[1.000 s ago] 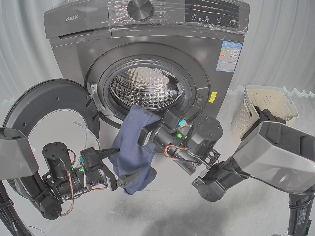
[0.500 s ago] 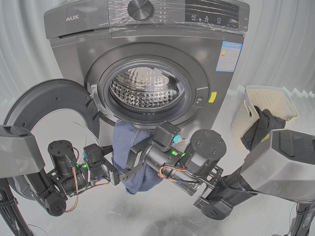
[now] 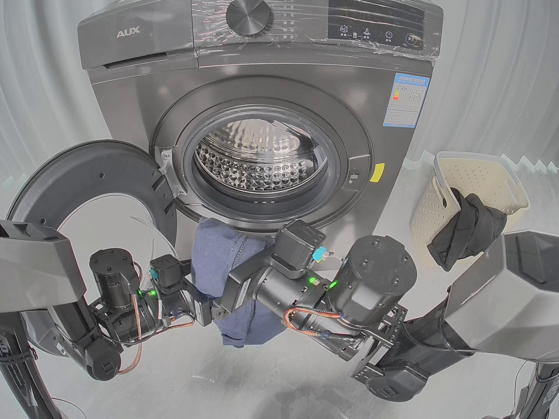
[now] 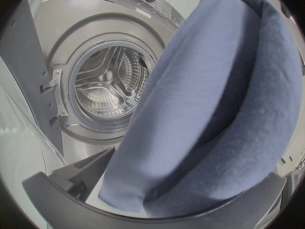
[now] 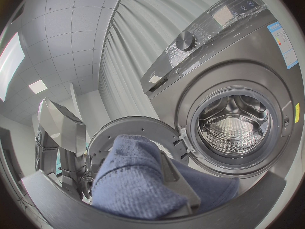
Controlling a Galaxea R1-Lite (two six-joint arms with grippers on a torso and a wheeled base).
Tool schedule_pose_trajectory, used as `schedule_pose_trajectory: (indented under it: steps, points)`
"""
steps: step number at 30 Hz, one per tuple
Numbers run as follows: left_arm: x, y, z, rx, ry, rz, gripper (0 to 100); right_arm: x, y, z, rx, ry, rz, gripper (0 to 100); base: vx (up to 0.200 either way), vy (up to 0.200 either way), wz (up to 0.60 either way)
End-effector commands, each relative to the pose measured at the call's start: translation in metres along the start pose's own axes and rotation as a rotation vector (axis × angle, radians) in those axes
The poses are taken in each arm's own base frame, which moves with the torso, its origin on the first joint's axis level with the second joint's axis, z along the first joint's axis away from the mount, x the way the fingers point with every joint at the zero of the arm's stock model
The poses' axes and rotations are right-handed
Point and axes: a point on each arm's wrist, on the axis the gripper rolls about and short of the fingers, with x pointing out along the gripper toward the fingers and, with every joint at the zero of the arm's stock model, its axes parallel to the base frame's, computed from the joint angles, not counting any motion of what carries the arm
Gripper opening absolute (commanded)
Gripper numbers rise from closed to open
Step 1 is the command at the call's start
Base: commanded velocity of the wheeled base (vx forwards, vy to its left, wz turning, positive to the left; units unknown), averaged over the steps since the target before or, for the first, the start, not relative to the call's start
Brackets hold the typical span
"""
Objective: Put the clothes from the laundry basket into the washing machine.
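Blue garment (image 3: 224, 251): hangs just below washing machine (image 3: 262, 88) port.
R gripper (image 5: 171, 188): fingers pinching garment, prob. to lift it in.

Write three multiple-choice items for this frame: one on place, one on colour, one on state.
1. Where is the black garment? A inside the machine; B over the laundry basket rim; C on the floor.
2. What colour is the cloth in the right gripper? A red; B white; C blue.
3. The washing machine door is: A open; B shut; C missing.
Answers: B, it drapes over the basket's rim; C, the cloth it clamps is blue; A, the door stands swung aside.
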Motion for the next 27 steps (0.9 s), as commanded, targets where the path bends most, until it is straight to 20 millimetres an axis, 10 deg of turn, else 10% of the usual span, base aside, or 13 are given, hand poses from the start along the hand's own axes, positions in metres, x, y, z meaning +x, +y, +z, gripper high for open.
schedule_pose_trajectory:
  steps: [1,10,11,27]
  points:
    - [0.002,-0.001,-0.002,-0.002,0.006,-0.005,100,0.000,0.001,-0.002,0.002,0.005,0.004,0,0.000,0.000,0.00]
    - [0.004,0.004,0.002,0.002,-0.015,0.011,100,0.000,0.001,-0.007,0.003,0.017,0.000,0,0.000,0.000,0.00]
    - [0.004,0.004,0.003,0.003,-0.018,0.011,0,0.000,0.001,-0.007,0.003,0.017,0.000,0,0.000,0.000,0.00]
    - [0.004,0.015,0.034,-0.019,-0.145,0.075,0,-0.021,-0.041,-0.001,-0.013,0.059,-0.118,0,0.000,0.000,0.00]
